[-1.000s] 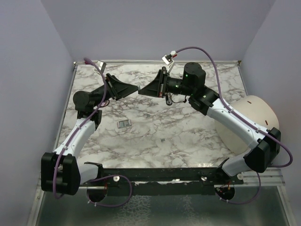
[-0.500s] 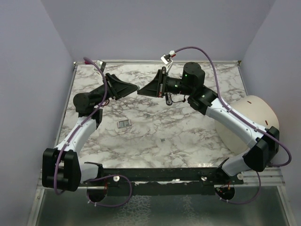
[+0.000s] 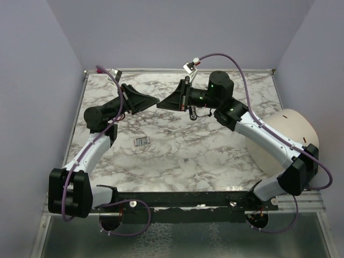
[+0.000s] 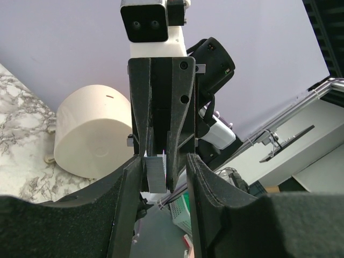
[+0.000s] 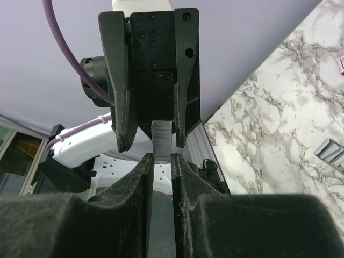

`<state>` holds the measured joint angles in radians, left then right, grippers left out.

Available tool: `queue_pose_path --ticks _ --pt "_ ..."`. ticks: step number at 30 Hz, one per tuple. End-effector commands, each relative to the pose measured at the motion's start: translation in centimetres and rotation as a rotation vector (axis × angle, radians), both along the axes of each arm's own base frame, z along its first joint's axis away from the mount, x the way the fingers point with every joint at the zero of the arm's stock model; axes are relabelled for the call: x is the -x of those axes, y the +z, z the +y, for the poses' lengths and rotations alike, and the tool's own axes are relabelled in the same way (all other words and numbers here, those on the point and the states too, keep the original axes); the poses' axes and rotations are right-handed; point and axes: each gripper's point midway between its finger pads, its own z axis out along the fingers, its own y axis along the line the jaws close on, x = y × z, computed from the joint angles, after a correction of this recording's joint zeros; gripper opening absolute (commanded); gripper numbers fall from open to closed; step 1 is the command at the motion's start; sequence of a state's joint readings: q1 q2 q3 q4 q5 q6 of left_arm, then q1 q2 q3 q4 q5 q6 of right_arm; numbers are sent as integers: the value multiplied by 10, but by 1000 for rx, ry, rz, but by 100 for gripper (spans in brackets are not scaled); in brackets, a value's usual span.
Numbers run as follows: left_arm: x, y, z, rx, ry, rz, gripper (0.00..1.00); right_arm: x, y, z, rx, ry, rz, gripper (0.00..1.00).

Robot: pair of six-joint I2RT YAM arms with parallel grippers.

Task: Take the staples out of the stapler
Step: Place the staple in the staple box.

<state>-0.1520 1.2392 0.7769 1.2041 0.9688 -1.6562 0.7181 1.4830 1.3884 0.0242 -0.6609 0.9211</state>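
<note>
Grey ribbed metal, one short strip: the staples (image 5: 161,141), held clear of the surface (image 3: 215,145) in the upper middle of the overhead view, where the two arms meet tip to tip. Holder: right hand (image 5: 161,159), nearly closed, its pads pinching the near end of the strip from both sides. Long axis: in line with the right hand's fingers, free end pointing straight at the left hand (image 4: 164,164). Left hand: part open and holding nothing, one finger on each side of the free end. The right wrist view shows a sliver of gap on either side and no contact. Judgement: the strip lies between the left fingers, so the handover likely calls only for a squeeze square across the strip, then a release by the right. Stapler (image 3: 141,141): taken to be the long black thing lying on the marble beneath the right hand.
</note>
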Motion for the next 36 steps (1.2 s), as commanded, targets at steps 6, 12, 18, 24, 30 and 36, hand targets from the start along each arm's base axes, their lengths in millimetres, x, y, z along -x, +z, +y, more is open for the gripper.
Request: queue_pose_path --ticks 6,12,18,24,30,36 --pt "9 9 -2 0 -22 -62 32 1 3 0 -18 17 -12 18" --pt "10 9 -2 2 -21 -64 23 1 4 0 -22 20 -12 18" --pt "11 10 -2 3 -20 -69 12 3 5 -1 -21 21 -30 24" --pt "7 1 -3 -31 3 -63 11 1 -9 -12 34 -9 -55 50" --pt "-21 -70 -3 -273 128 103 10 -6 -76 -54 284 -162 -129 70" --pt "-44 -179 48 -768 445 311 11 -34 -128 -131 617 -484 -251 71"
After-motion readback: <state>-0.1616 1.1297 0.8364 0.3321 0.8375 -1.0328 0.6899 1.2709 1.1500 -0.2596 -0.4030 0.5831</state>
